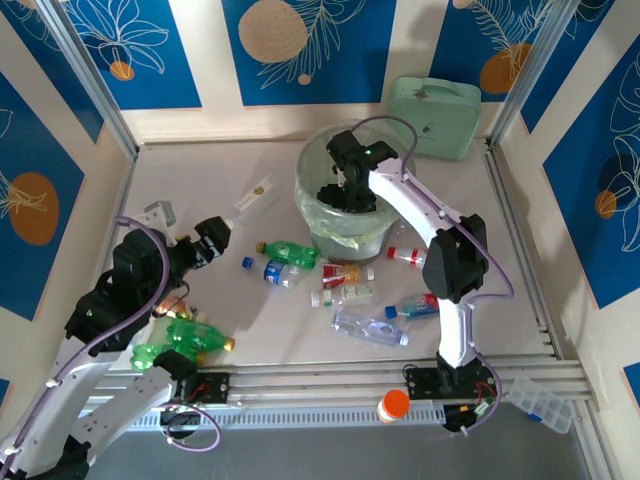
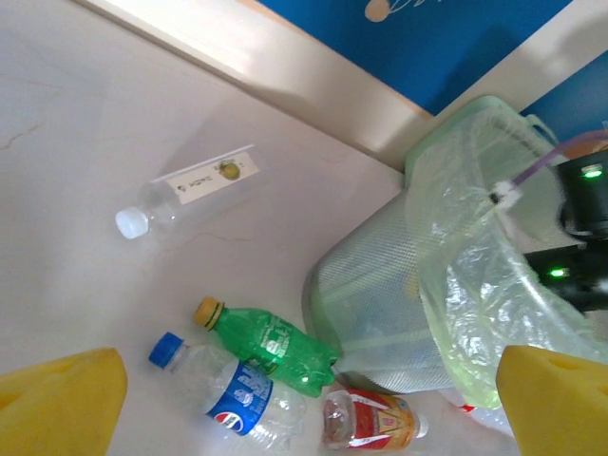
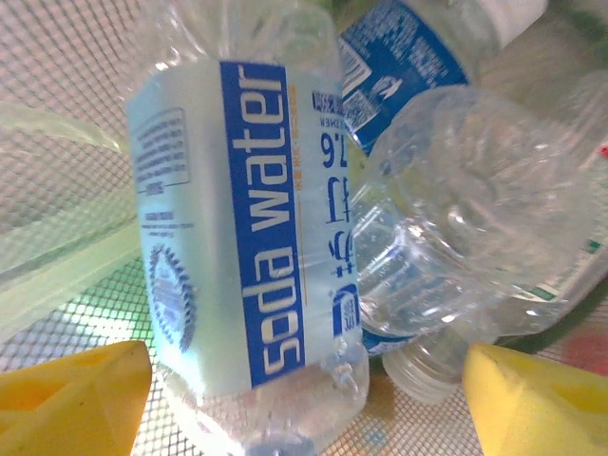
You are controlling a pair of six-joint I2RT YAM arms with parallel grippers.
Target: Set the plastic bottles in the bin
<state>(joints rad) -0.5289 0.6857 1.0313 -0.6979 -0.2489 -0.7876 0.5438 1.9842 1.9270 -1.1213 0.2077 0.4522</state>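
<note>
the right jaws stand spread apart inside the bin (image 1: 310,208), released, with a clear soda water bottle (image 3: 237,237) lying loose between them on other clear bottles (image 3: 475,218). the left jaws gape wide, gripping nothing, above the surface (image 2: 76,114), near a green bottle (image 2: 271,344). more plastic bottles (image 1: 370,327) lie scattered before the bin.

White-and-black arms (image 1: 405,200) carry purple cables (image 2: 543,161) and yellow end effector fingers (image 2: 57,404).
</note>
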